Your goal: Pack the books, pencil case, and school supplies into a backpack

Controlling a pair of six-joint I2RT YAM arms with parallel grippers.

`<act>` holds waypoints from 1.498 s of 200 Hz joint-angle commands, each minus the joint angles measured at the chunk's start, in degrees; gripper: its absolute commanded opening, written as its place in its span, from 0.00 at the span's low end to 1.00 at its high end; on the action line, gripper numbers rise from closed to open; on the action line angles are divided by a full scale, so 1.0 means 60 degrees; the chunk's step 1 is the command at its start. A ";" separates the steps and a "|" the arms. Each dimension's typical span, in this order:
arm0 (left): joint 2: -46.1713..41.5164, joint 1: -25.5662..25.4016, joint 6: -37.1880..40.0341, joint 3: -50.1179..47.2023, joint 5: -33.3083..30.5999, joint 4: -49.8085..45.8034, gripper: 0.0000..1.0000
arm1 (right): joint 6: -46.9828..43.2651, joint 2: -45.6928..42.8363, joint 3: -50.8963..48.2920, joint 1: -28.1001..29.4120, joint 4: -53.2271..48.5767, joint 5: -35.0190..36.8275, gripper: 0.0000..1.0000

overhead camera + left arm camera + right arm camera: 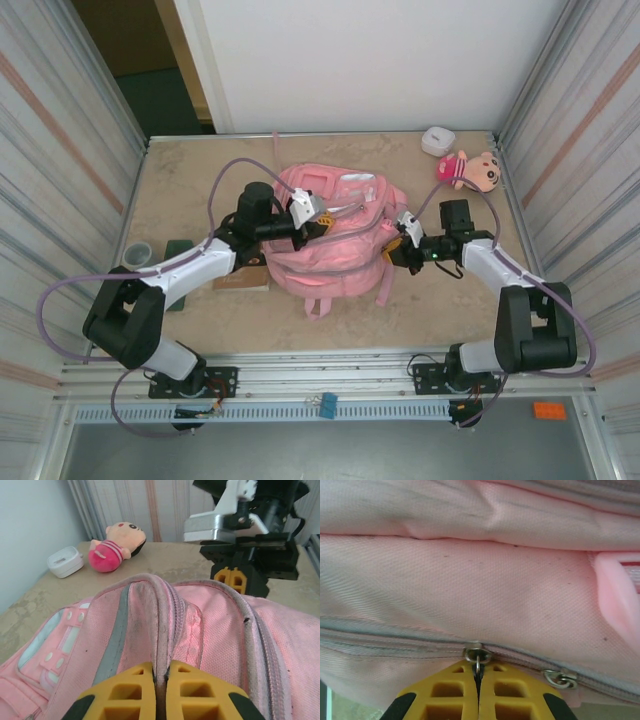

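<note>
Beige table (190, 180), packing looks unbegun.
Your right pincer (478, 680) nips the closed zip's zipper pull (477, 656); your left pincer (161, 672) clamps the backpack (335, 255); the book (240, 283) lies beside it.

Beige stone-look table (200, 180); striped side curtains (60, 150); white back wall (370, 60).
</note>
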 commanded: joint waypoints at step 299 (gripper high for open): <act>0.0364 -0.0793 -0.1334 0.0618 -0.1212 0.1958 0.00 | 1.3532 -0.3203 -0.0039 0.4339 0.1003 0.3617 0.68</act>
